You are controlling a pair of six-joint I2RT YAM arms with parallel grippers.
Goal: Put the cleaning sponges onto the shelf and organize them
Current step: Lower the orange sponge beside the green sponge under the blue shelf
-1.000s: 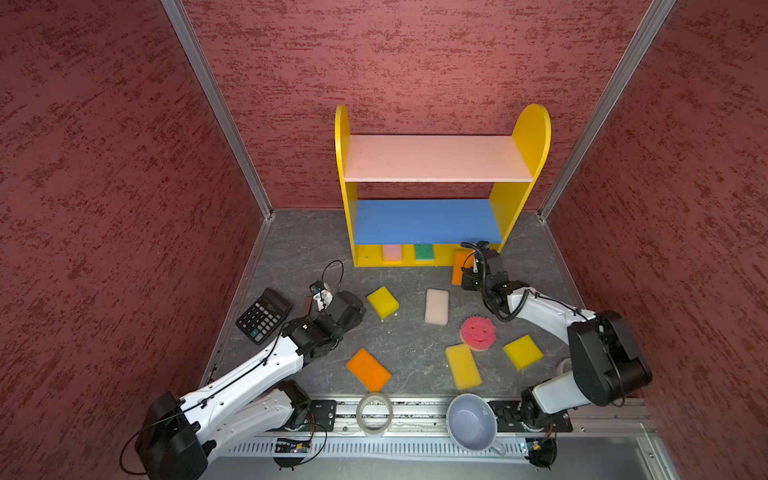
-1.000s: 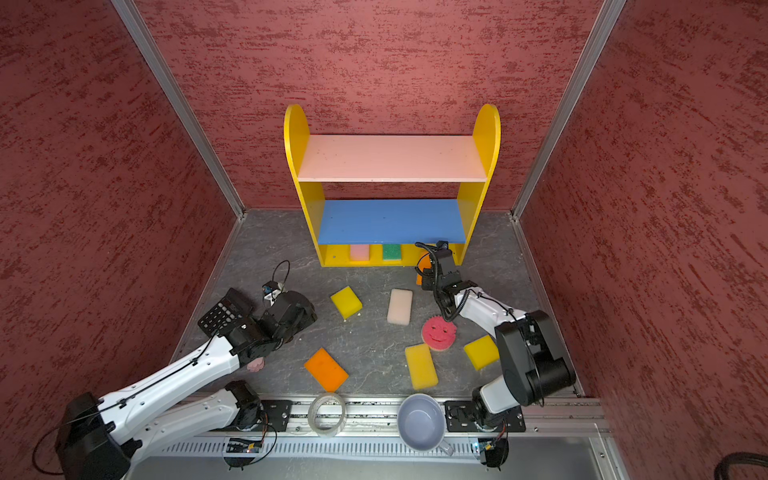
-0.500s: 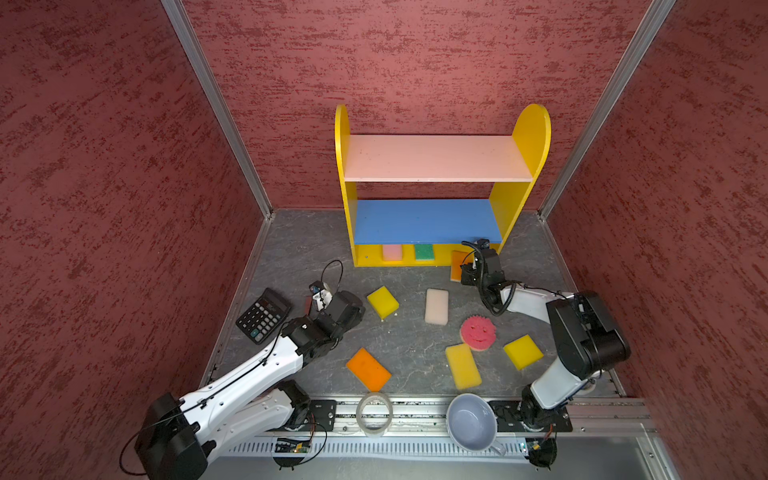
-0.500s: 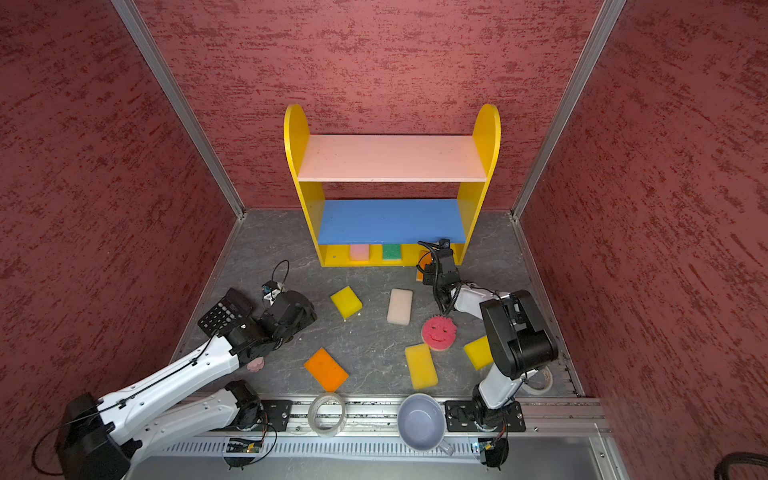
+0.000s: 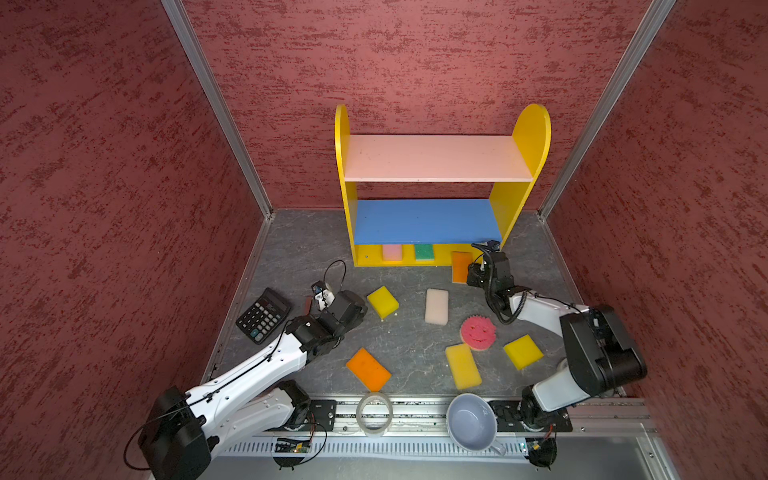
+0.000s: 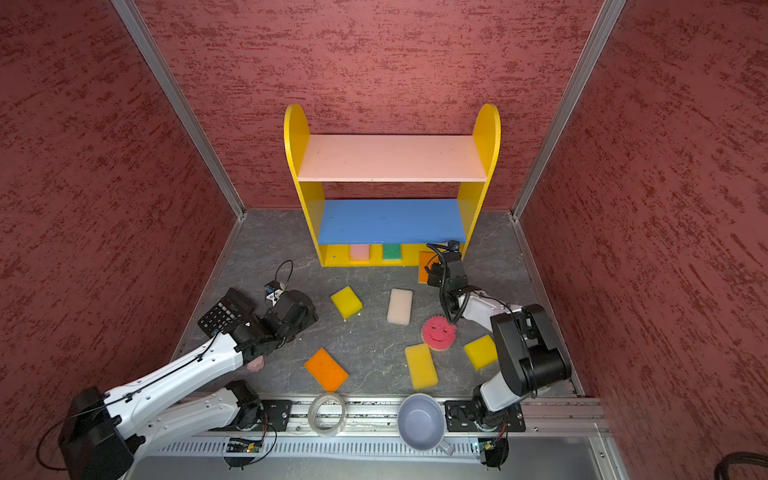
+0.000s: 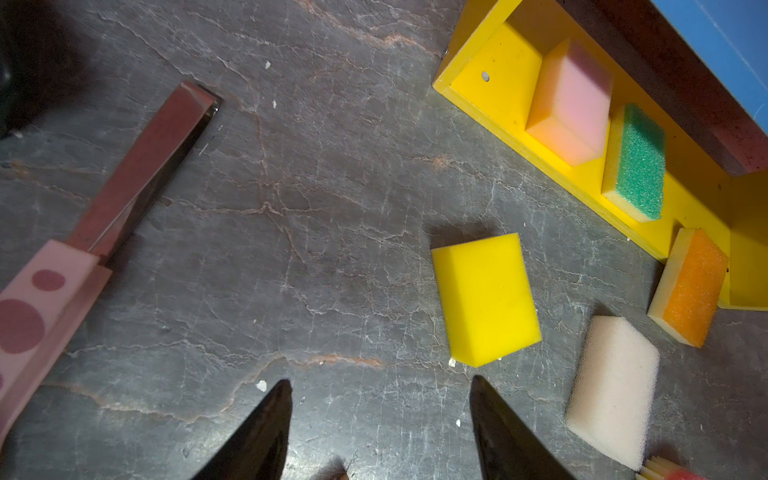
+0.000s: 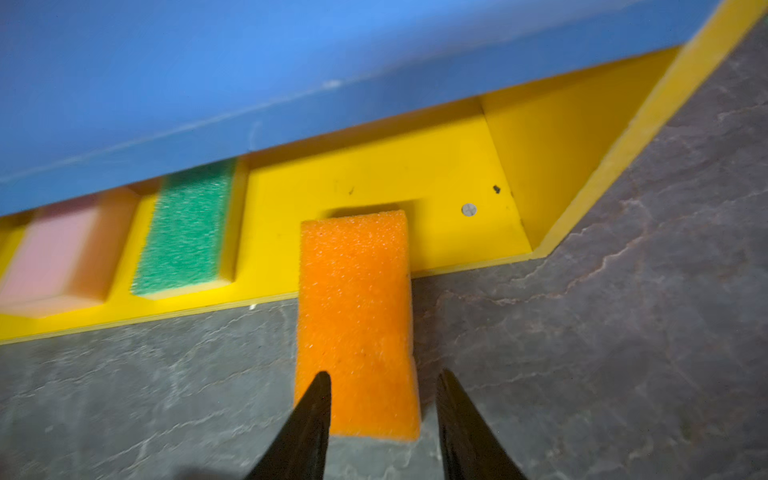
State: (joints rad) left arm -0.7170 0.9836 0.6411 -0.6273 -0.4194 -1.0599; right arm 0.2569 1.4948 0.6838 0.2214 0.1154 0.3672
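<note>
The shelf (image 5: 436, 158) stands at the back, with a pink sponge (image 5: 392, 252) and a green sponge (image 5: 424, 252) on its yellow base. An orange sponge (image 8: 357, 316) lies half on that base, half on the floor. My right gripper (image 8: 384, 386) is open over its near end, gripping nothing. My left gripper (image 7: 381, 384) is open and empty just short of a yellow sponge (image 7: 484, 299). On the floor lie a white sponge (image 5: 436, 306), a smiley sponge (image 5: 478, 332), two more yellow sponges (image 5: 463, 365) (image 5: 523, 351) and another orange sponge (image 5: 368, 369).
A calculator (image 5: 263, 314) lies by the left wall. A pink paw stick (image 7: 41, 307) lies beside my left arm. A clear tape roll (image 5: 375, 413) and a grey cup (image 5: 471, 422) sit on the front rail. Red walls close in three sides.
My right gripper has opened over the orange sponge, which still rests across the shelf base's front edge. The right arm's elbow has shifted. The left arm is still.
</note>
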